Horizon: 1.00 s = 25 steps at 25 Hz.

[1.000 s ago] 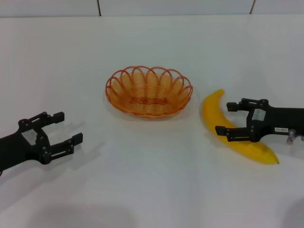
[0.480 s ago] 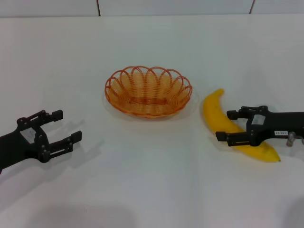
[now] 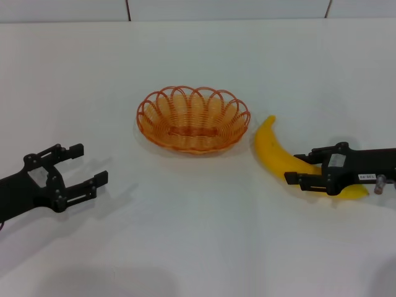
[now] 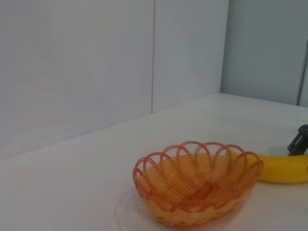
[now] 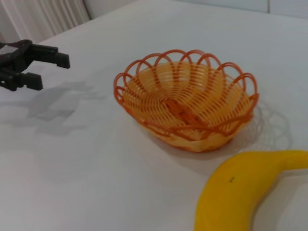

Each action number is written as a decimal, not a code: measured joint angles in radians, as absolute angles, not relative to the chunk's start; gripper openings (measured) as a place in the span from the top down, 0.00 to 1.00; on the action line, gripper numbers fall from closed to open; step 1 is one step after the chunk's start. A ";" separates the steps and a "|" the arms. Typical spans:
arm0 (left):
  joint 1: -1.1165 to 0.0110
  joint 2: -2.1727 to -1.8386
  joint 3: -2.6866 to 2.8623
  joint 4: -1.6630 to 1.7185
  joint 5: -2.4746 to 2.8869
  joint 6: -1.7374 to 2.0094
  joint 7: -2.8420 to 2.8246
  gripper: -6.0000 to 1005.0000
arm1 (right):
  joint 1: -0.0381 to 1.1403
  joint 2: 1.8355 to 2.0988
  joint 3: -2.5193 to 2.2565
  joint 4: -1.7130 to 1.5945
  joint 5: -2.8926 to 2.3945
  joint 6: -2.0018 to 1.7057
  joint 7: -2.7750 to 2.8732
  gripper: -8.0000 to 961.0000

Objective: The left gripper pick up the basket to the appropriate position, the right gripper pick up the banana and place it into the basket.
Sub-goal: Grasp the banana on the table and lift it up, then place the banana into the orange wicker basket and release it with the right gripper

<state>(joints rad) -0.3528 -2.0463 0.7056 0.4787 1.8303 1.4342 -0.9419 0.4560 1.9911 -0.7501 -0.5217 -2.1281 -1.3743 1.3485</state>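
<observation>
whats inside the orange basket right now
Nothing lies inside the shallow orange woven basket; its woven floor shows bare in all three views. The smooth yellow curved banana lies on the table beside it, at the right gripper.

The right pincer [image 3: 301, 167] is closing on the banana [image 3: 276, 152] and has slid lower right in the frame. The banana's top end swung left, closer to the basket [image 3: 193, 119].

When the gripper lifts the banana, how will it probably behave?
The banana looks smooth, so it may slip. The right gripper closes near the middle, so the free ends probably sag or swing little. Its curved body may rock when set down.
</observation>
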 joint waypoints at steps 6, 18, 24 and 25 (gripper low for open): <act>-0.353 -2.046 0.705 0.478 1.820 1.433 -0.942 0.20 | 0.459 1.990 -0.758 -0.528 -2.119 -1.376 1.366 0.46; -0.357 -2.045 0.708 0.478 1.819 1.431 -0.942 0.20 | 0.449 2.015 -0.780 -0.644 -1.780 -1.398 1.253 0.49; -0.387 -2.046 0.714 0.461 1.819 1.431 -0.942 0.20 | 0.561 2.042 -1.047 -0.548 -1.576 -1.366 1.063 0.47; -0.397 -2.046 0.714 0.450 1.819 1.431 -0.939 0.20 | 0.584 2.042 -1.102 -0.526 -1.543 -1.340 1.040 0.46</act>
<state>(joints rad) -0.3967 -2.0458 0.7143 0.4499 1.8192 1.4311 -0.9393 0.5842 2.0417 -1.1023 -0.5264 -1.5430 -1.3400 1.0405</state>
